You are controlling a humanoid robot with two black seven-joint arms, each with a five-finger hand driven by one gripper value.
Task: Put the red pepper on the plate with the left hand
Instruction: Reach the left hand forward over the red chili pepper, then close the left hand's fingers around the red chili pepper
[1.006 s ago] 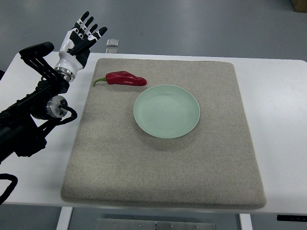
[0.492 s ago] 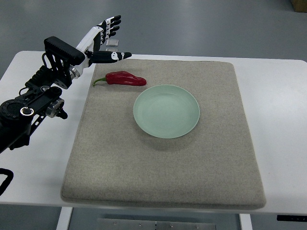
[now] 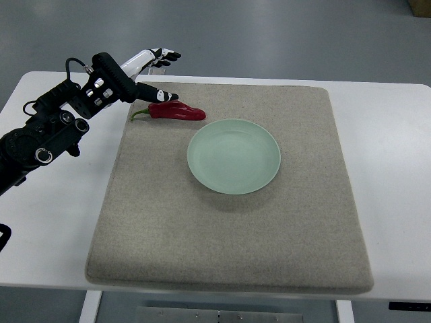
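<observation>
Left hand (image 3: 152, 73) fingers spread, empty, above red pepper (image 3: 174, 110) (no writing legible); plate (image 3: 234, 156) beside.

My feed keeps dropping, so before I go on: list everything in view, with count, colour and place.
red pepper: one, red with green stem, far left of the mat, beside the plate.
plate: one, pale green, empty, centre of the mat.
mat: one, beige, covering most of the table.
table: one, white.
small clear object: one, at the table's far edge; unidentifiable.
left hand: one, white and black, fingers spread, above the pepper's stem end, holding nothing.
</observation>
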